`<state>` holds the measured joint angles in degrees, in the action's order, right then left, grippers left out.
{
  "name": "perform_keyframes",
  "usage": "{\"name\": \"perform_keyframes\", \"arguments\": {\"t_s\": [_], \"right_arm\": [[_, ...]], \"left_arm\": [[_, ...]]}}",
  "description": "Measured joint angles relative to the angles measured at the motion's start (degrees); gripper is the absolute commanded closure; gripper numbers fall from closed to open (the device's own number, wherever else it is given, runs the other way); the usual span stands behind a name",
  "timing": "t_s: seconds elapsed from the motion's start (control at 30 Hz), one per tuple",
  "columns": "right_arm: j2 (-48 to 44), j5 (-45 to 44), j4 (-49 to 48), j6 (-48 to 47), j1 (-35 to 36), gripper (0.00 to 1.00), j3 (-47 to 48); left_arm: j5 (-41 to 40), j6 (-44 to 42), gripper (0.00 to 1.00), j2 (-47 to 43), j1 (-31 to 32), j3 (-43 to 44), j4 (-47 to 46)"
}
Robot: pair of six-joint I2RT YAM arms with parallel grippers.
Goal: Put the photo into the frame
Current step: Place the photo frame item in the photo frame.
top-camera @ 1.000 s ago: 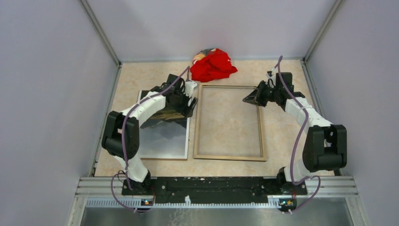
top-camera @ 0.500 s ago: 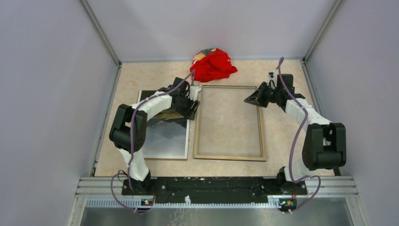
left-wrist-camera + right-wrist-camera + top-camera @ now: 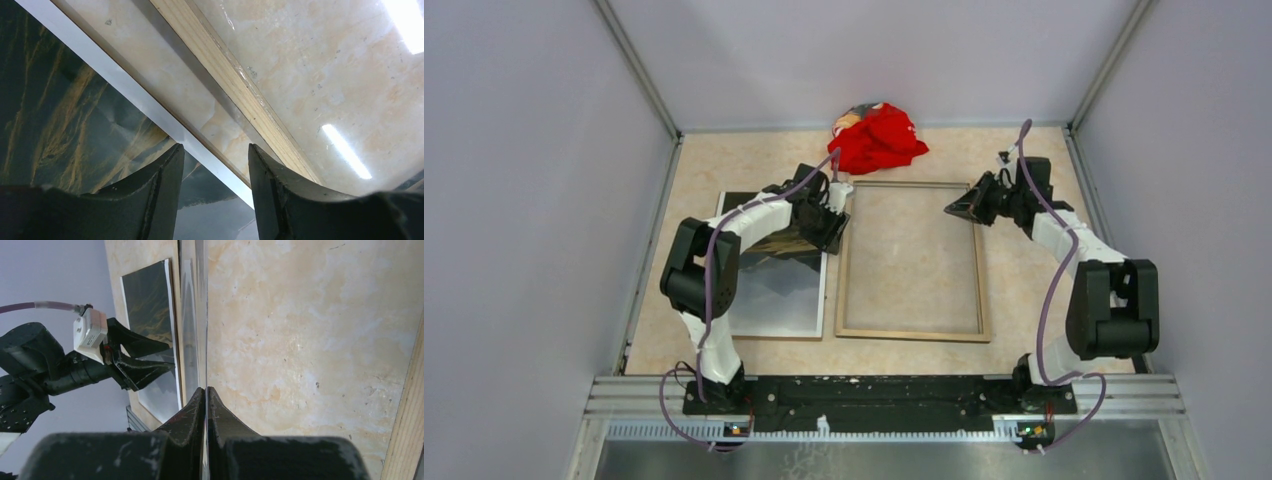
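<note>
- Compared with a second ago, the left gripper (image 3: 215, 150) is sitting slightly further right, closer to the frame (image 3: 911, 333), and its jaws are standing narrower.
- Its fingers (image 3: 160, 185) are still standing apart, half spread, with the white right margin of the photo (image 3: 774, 295) running under the gap; nothing is showing clamped between them.
- The photo is lying face up on the table (image 3: 1024, 290), left of the frame, its far part hiding under the left arm.
- The frame is lying flat with its pale wooden side up, just beside the photo, a thin strip of table showing between them.
- The right gripper (image 3: 949, 209) is pointing left over the frame's far right corner, fingers pressed together, gripping the edge of a thin clear sheet.
- A red cloth (image 3: 879, 140) is lying bunched at the far edge, beyond the frame.
</note>
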<state>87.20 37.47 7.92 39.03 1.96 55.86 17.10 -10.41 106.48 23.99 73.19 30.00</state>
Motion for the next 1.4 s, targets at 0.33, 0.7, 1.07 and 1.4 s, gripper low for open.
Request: {"name": "perform_keyframes", "arguments": {"t_s": [0.33, 0.7, 1.07, 1.4], "right_arm": [[3.6, 0.7, -0.6, -0.5, -1.4, 1.0, 0.0], [5.8, 1.8, -0.9, -2.0, -1.5, 1.0, 0.1], [6.8, 2.8, 0.4, -4.1, -1.5, 1.0, 1.6], [8.3, 4.2, 2.3, -5.5, -1.5, 1.0, 4.1]], "left_arm": [[0.3, -0.2, 0.56, 0.5, 0.1, 0.9, 0.0], [0.7, -0.3, 0.65, 2.7, 0.4, 1.3, 0.1], [0.8, -0.3, 0.65, 3.6, 0.4, 2.9, 0.0], [1.1, -0.3, 0.65, 3.7, 0.4, 2.9, 0.2]]}}
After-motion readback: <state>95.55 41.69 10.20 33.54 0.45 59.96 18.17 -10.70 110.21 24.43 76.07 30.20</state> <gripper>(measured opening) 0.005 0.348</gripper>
